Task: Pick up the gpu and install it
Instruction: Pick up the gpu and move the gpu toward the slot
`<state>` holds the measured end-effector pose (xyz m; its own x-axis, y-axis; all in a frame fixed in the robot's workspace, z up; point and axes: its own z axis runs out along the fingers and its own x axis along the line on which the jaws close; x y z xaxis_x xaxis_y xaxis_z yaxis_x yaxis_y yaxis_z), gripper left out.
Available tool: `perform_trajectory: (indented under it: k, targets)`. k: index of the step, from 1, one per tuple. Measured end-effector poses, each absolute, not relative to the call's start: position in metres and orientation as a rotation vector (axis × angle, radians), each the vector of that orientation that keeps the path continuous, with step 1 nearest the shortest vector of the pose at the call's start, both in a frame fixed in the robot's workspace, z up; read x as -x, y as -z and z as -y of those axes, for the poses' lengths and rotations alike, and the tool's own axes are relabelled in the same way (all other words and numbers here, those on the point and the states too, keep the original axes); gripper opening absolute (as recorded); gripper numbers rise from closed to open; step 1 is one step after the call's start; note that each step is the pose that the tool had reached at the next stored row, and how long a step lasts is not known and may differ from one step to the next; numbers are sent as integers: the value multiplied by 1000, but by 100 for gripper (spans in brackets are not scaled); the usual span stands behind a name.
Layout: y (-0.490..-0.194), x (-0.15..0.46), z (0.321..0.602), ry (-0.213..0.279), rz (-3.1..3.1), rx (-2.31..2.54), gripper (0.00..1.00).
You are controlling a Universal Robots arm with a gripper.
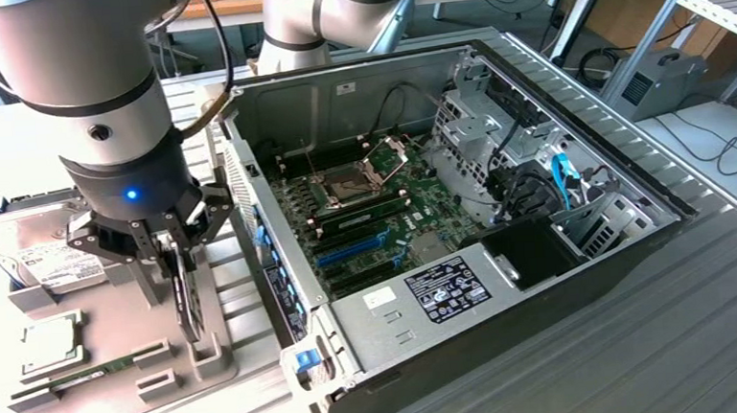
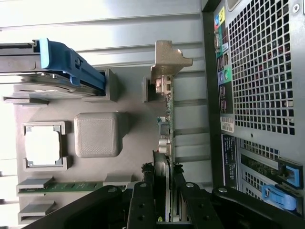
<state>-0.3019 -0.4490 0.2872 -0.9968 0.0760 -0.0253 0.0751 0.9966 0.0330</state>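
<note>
Now you see the pincer (image 1: 184,275) clamped on the gpu (image 1: 196,318), upright on edge between its fingers (image 2: 143,205) and held above the grey tray (image 1: 119,318) beneath it; the open computer case (image 1: 376,336) lies just beside.

Clamped between fingers (image 1: 168,267), on edge above grey holder (image 1: 214,362): gpu (image 1: 193,311). Near fingers on one side, hard drive (image 1: 41,260); on the other, open case (image 1: 279,116) on worktop (image 1: 672,342).

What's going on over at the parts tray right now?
The arm's gripper straddles the gpu, which hangs on edge above its slot on the gray holder tray, beside the open computer case. The card is lifted out, but it is not yet installed.
</note>
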Motion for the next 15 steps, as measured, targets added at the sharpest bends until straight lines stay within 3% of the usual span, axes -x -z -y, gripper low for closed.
perform_trajectory:
  k: [15]
  targets:
    - [-300,302,449,-50,-3112,-118,26]
